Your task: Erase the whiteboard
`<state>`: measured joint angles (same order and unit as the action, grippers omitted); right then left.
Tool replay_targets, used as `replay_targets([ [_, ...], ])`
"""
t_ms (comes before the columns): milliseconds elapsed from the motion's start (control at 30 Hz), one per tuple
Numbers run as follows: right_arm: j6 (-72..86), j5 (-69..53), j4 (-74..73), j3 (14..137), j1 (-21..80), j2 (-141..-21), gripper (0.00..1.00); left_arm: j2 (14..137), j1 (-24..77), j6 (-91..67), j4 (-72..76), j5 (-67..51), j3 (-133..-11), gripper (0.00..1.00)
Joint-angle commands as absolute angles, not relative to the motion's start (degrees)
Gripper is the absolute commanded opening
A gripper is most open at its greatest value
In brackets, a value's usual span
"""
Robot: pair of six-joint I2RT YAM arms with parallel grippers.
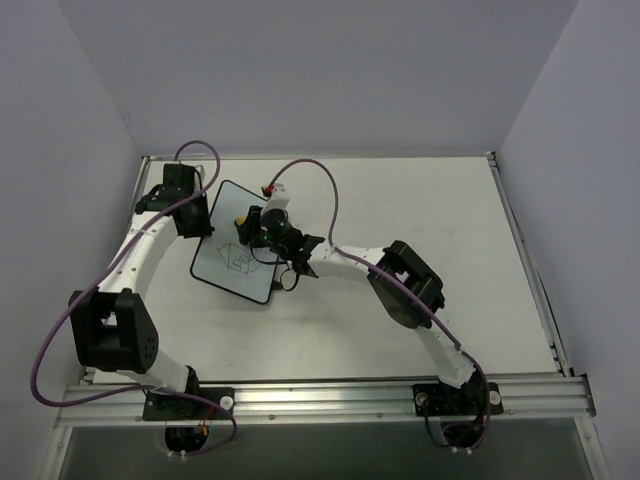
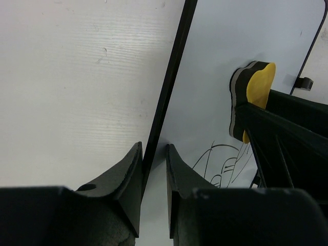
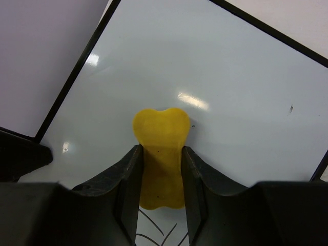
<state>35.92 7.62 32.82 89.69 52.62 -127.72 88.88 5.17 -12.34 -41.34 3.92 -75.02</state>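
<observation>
Two claws, one whiteboard (image 1: 212,262).
Left claw (image 2: 152,154) clamps rim (image 2: 171,77); right claw (image 3: 161,149) grips eraser (image 3: 160,125), drawing (image 1: 238,258) just toward desk's (image 1: 400,200) near edge.

A small yellow eraser (image 3: 160,134) with a grey layer on one face sits pinched between the right fingers (image 3: 128,179), its lobed top poking out past their tips. The white desk (image 2: 77,77), finely ridged and lightly scratched, stretches away beyond the left fingers (image 2: 128,179).

Plain pale-violet walls (image 1: 300,70) enclose a white tabletop (image 1: 440,200) on three sides; an aluminium rail (image 1: 330,392) lines its near edge.
</observation>
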Motion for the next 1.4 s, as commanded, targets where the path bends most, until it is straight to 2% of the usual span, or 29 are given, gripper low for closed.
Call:
replay_targets([
  [0, 37.35, 5.1, 31.46, 88.51, 54.06, -129.11, 0.0, 91.32, 6.33, -12.39, -44.03, 5.89, -72.33, 0.02],
  [533, 40.78, 0.88, 31.81, 81.04, 40.87, -130.61, 0.0, 91.32, 6.77, -12.39, -44.03, 6.77, -72.33, 0.02],
  [767, 39.73, 0.7, 30.33, 83.49, 42.89, -130.43, 0.0, 91.14, 6.85, -12.39, -44.03, 6.77, -72.33, 0.02],
  [1067, 37.71, 0.79, 25.23, 94.92, 51.05, -132.1, 0.0, 90.97, 7.12, -12.3, -43.95, 7.03, -72.42, 0.02],
  [1367, 38.06, 3.42, 26.19, 93.35, 55.55, -131.4, 0.0, 90.79, 7.47, -12.39, -44.03, 7.47, -72.25, 0.02],
])
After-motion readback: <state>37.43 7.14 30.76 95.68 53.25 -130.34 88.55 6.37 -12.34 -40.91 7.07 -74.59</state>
